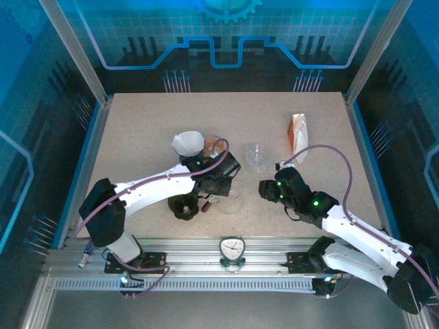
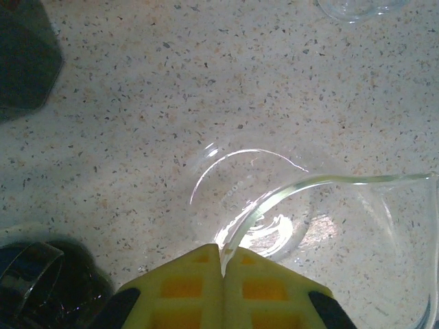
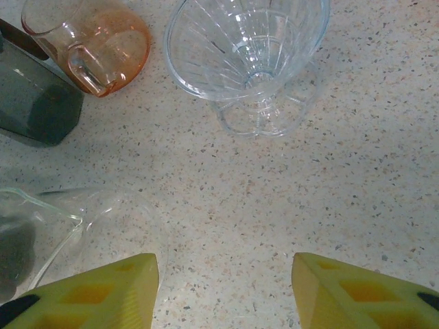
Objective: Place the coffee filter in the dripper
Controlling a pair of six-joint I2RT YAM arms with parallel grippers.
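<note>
White paper against speckled board, the coffee filter (image 1: 188,142) sits in the top of a dark green container at the far left of the cluster. It is just beside an orange mug (image 1: 211,145), which stands between it and the clear glass dripper (image 3: 247,48), upright on its foot. The left tool (image 2: 223,257) is clenched on the thin rim of a glass carafe (image 2: 254,199), yellow fingers pressed together, while the right tool (image 3: 225,260) hangs released, fingers spread above bare table near the dripper.
</note>
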